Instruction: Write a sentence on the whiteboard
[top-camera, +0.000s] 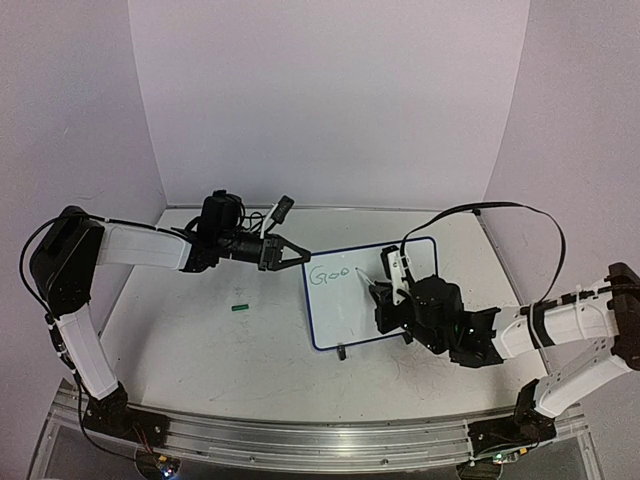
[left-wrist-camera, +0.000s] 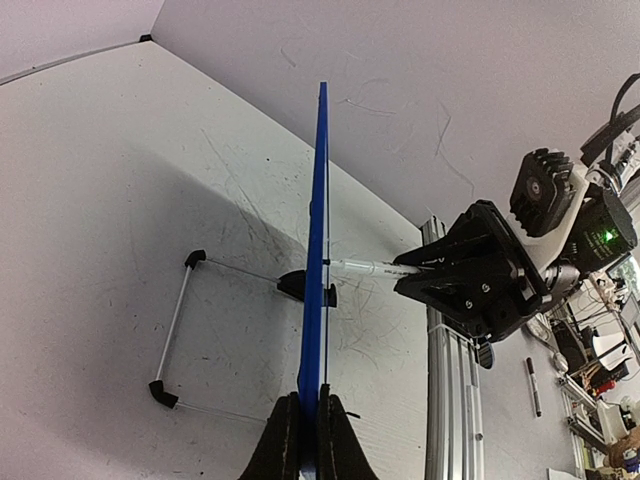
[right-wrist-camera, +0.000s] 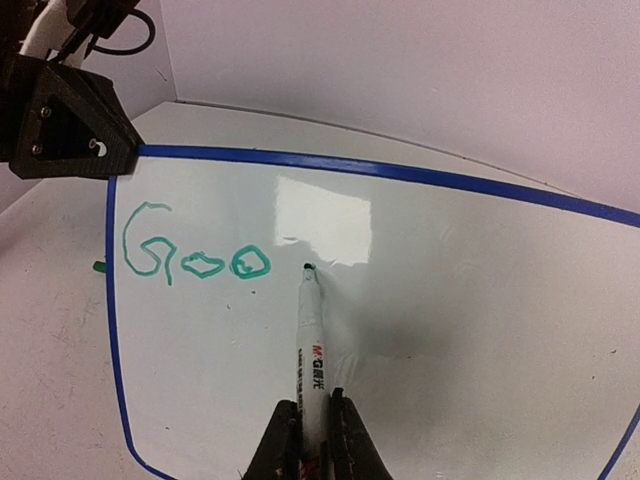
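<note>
The whiteboard (top-camera: 345, 318), white with a thin blue frame, stands propped at mid-table. Green letters "Goo", the start of the sentence (top-camera: 328, 275), run along its upper left. My left gripper (top-camera: 297, 252) is shut on the board's top-left corner. In the left wrist view the board (left-wrist-camera: 317, 200) shows edge-on, and the left gripper (left-wrist-camera: 309, 440) pinches its blue frame. My right gripper (right-wrist-camera: 312, 440) is shut on a white marker (right-wrist-camera: 311, 340), whose tip touches the whiteboard (right-wrist-camera: 480, 300) just right of the sentence (right-wrist-camera: 195, 260). From above, the right gripper (top-camera: 388, 300) and marker (top-camera: 369, 284) are at mid-board.
A small green cap (top-camera: 238, 308) lies on the table left of the board. A wire stand (left-wrist-camera: 176, 325) and black clip feet (top-camera: 343, 350) prop the board. The aluminium rail (top-camera: 300, 430) runs along the near edge.
</note>
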